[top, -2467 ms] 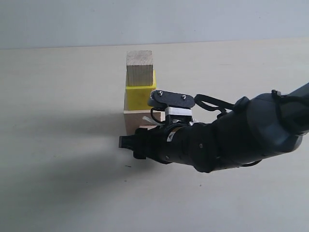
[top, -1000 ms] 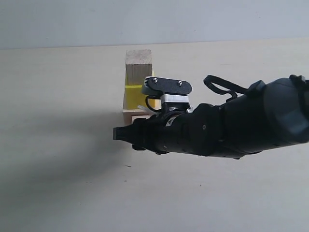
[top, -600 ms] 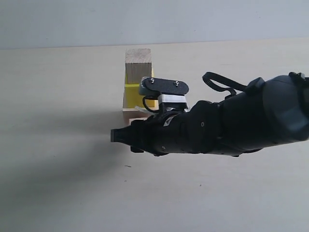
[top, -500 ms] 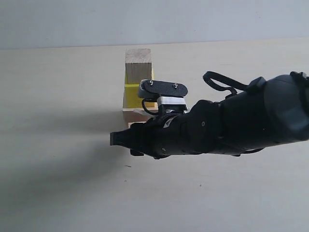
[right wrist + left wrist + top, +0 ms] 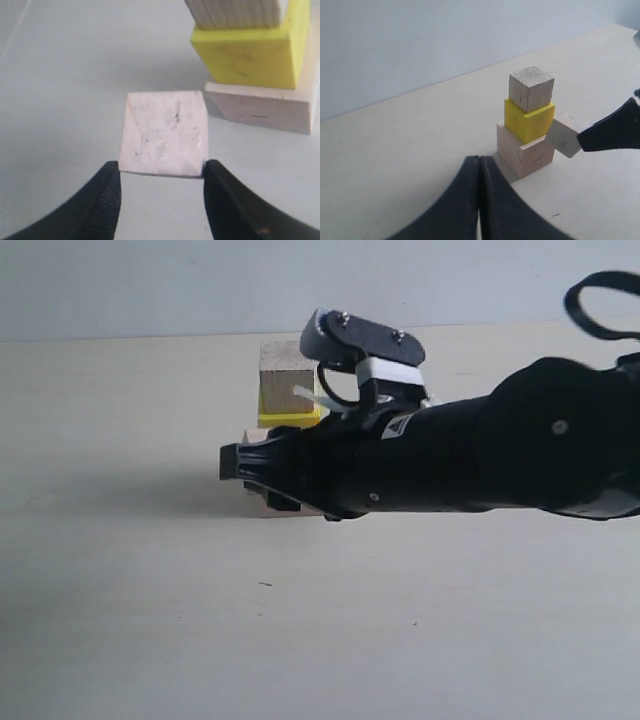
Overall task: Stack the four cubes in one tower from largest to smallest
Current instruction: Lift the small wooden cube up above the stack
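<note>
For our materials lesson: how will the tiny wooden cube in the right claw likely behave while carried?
The tiny wooden cube looks rigid and probably light: small, bare wood. Flat faces mean it should not roll. The right claw grips only its edge, so it might pivot.

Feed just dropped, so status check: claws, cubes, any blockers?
Right claw shut on tiny cube, beside tower. Left claw shut, empty. Three stacked, top bare.

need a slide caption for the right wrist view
The right pincer holds the tiny wood cube beside the three-cube stack.
</note>
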`<state>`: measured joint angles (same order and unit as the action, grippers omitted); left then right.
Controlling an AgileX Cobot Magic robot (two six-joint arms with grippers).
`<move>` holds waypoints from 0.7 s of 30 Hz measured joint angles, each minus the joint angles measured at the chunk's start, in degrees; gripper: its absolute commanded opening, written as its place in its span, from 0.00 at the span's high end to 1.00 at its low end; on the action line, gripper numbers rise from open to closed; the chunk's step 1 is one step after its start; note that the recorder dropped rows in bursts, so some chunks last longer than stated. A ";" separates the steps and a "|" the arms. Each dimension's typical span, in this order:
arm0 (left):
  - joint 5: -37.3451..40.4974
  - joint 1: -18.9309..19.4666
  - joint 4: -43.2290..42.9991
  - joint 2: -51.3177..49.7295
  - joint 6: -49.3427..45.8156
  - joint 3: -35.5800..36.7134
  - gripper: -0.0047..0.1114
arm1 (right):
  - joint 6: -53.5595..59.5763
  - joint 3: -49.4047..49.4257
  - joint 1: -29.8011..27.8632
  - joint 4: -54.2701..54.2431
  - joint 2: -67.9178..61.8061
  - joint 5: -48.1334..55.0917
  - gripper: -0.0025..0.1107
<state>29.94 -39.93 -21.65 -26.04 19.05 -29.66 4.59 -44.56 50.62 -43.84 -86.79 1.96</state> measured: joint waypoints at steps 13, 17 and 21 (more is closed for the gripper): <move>0.00 0.00 0.00 0.00 0.00 0.00 0.96 | -0.63 -6.07 -4.72 3.50 7.21 9.93 0.98; 0.00 0.00 0.00 0.00 0.00 0.00 0.96 | -8.09 -11.15 -7.15 13.48 7.30 15.35 0.98; 0.00 0.00 0.00 0.00 0.00 0.00 0.96 | -25.00 -16.60 -8.81 33.79 7.30 23.25 0.98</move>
<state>29.94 -39.93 -21.65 -26.04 19.05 -29.66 -20.41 -61.16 41.81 -10.05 -79.49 25.21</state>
